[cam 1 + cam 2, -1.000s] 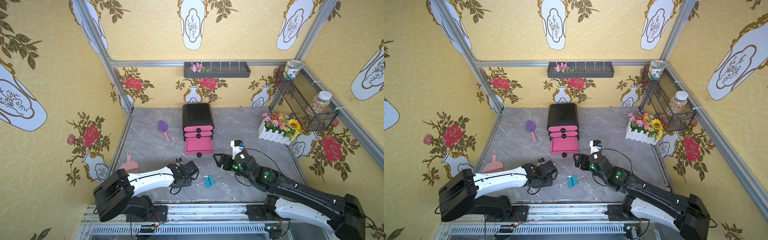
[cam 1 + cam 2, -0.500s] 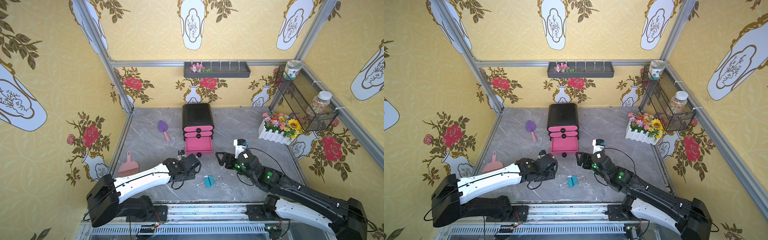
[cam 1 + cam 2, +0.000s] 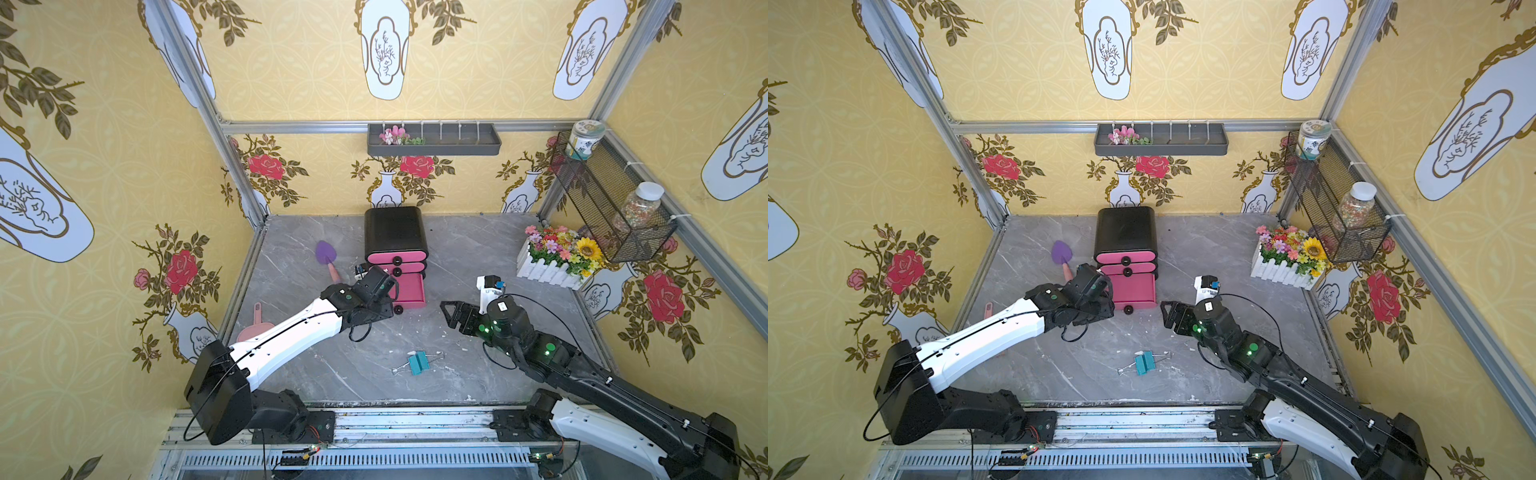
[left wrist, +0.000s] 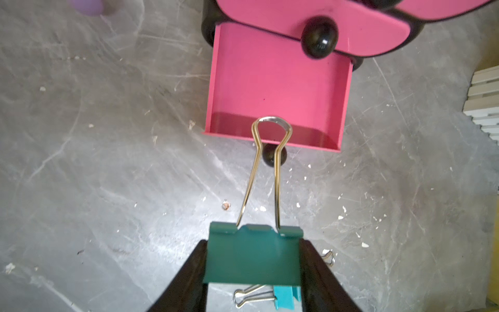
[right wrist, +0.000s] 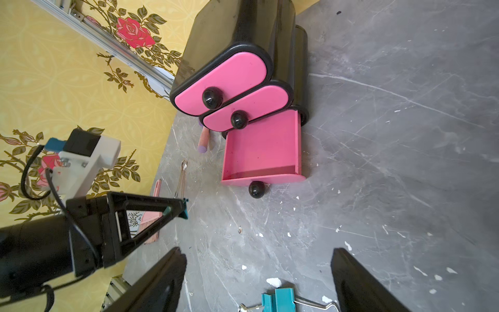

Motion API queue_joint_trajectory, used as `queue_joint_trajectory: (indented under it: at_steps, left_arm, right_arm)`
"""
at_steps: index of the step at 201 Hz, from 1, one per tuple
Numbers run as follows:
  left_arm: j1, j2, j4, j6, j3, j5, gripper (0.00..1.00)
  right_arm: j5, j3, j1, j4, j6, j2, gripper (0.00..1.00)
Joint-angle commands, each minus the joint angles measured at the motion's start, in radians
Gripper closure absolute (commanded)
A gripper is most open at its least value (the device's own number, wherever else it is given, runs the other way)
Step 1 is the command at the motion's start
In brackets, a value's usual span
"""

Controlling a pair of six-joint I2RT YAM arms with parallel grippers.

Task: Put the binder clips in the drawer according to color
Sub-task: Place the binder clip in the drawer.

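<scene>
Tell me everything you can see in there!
cabinet: one, black, three pink drawers, bottom open and empty
held clip: one, teal, gripped before the cabinet
loose clip: one, teal, lying up front
scoop: one, purple, beside the cabinet
dustpan: one, pink, far left
flower box: one, white, right side
wire basket: one, black, right wall, two jars
shelf: one, grey, back wall
left gripper: shut on held clip
right gripper: open, empty

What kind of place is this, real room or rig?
Probably a staged robot test cell, home-styled: aluminium frame holding yellow floral wallpaper panels, grey marble-look tabletop, metal mounting rail in front.
</scene>
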State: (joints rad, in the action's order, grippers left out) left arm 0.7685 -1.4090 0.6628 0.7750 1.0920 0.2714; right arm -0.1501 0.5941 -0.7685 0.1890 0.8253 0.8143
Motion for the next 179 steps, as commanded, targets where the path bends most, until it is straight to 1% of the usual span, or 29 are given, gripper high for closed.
queue_joint_trajectory:
  at_steps: [1,37,65,112,134,179]
  left_arm:
    - [-0.032,-0.059,-0.082,-0.083,0.039,-0.058,0.68]
    - [-0.081,-0.176,-0.158,-0.109,0.107,-0.118,0.69]
    - [-0.101,-0.251,-0.198,-0.114,0.141,-0.138,0.69]
    - [-0.107,-0.297,-0.278,-0.093,0.077,-0.153,0.69]
    - [-0.112,-0.306,-0.306,-0.088,0.052,-0.142,0.7]
    - [-0.118,-0.311,-0.35,-0.086,0.032,-0.068,0.7]
  right_arm:
    - [0.024,0.01,0.016,0.025,-0.02,-0.016,0.12]
    - [0.018,0.01,0.031,0.075,-0.029,-0.055,0.12]
    - [0.021,0.0,0.053,0.105,-0.028,-0.091,0.12]
    - [0.029,-0.002,0.088,0.151,-0.042,-0.121,0.12]
    - [0.043,-0.006,0.104,0.149,-0.041,-0.117,0.12]
    - [0.053,-0.022,0.107,0.133,-0.022,-0.104,0.12]
